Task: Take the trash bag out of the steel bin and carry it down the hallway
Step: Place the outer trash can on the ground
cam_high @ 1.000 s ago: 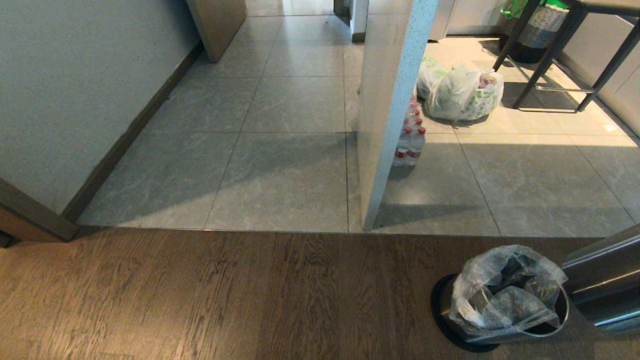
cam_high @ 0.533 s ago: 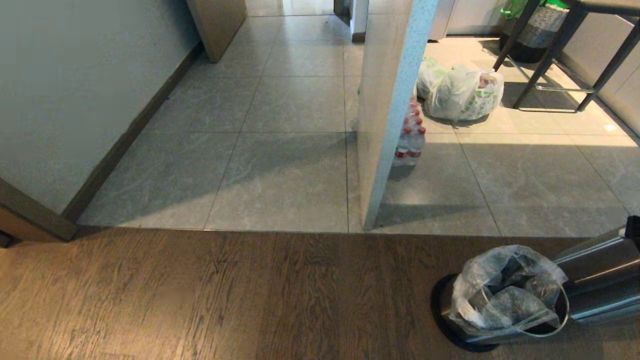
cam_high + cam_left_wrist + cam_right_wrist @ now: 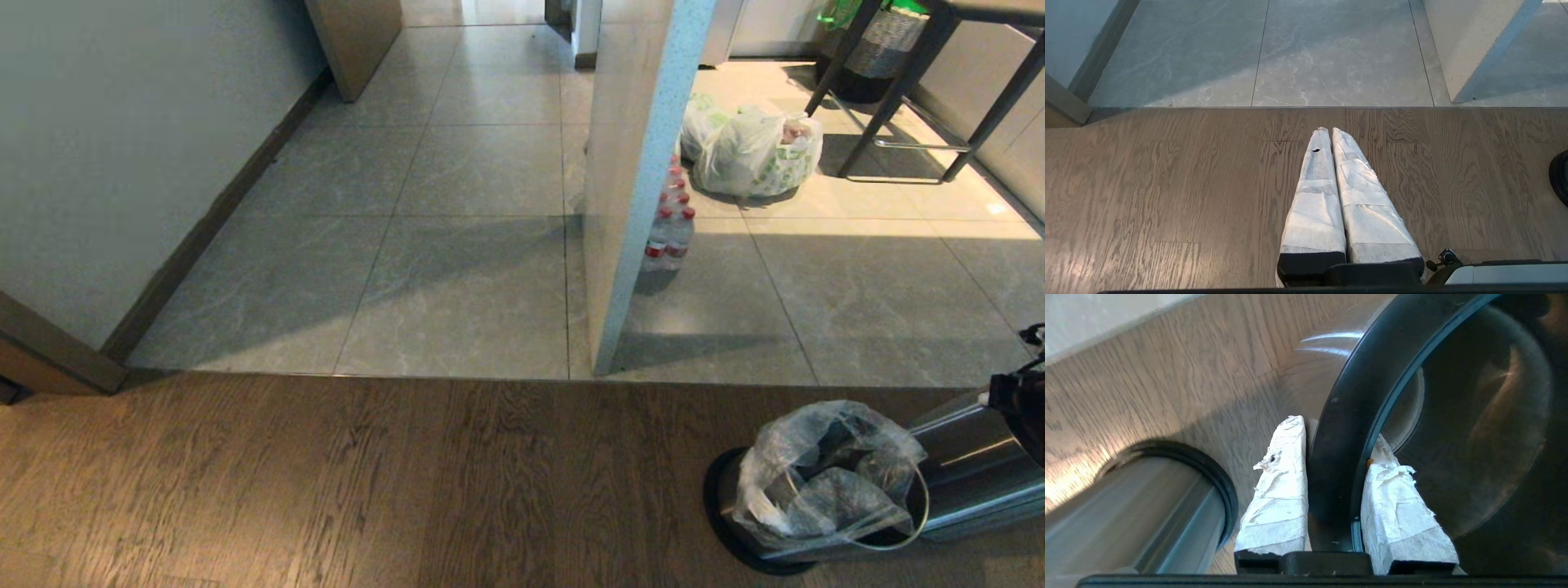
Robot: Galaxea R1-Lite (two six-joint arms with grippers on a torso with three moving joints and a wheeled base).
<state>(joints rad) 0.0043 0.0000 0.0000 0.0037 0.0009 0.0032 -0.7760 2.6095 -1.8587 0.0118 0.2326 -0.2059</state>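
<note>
The trash bag, clear wrinkled film, sits bunched in a steel pail with a black foot ring, on the wood floor at the lower right. Right beside it the steel bin lies tilted at the frame's right edge, under my right arm. My right gripper is shut on the bin's black rim ring, one finger outside and one against the shiny inner wall, which shows nothing inside. My left gripper is shut and empty over bare wood. The hallway is in view ahead.
Grey floor tiles begin past the wood. A speckled wall end stands ahead, with bottled water at its foot. A white bag with green print, dark table legs and a woven basket are at the far right.
The steel bin in my right gripper has tipped flatter and come further into view. My right arm's dark wrist has come into view. The trash bag has stayed put.
</note>
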